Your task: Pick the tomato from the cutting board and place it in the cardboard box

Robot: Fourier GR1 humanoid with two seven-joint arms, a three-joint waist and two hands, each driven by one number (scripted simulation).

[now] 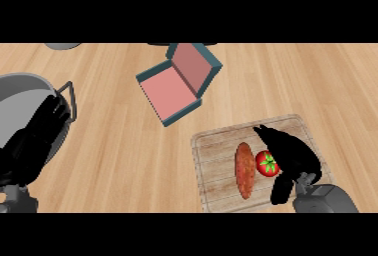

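Note:
A red tomato with a green stem lies on the wooden cutting board at the lower right. My right hand is right beside it on its right, fingers stretched over the board's far part and thumb low near the front edge; nothing is held. The box lies open above the middle of the counter, teal outside and pink inside, its lid tilted up. My left hand shows at the left edge, open, fingers up.
A long reddish sweet potato lies on the board just left of the tomato. A grey pot with a wire handle stands at the far left behind my left hand. Bare wooden counter lies between board and pot.

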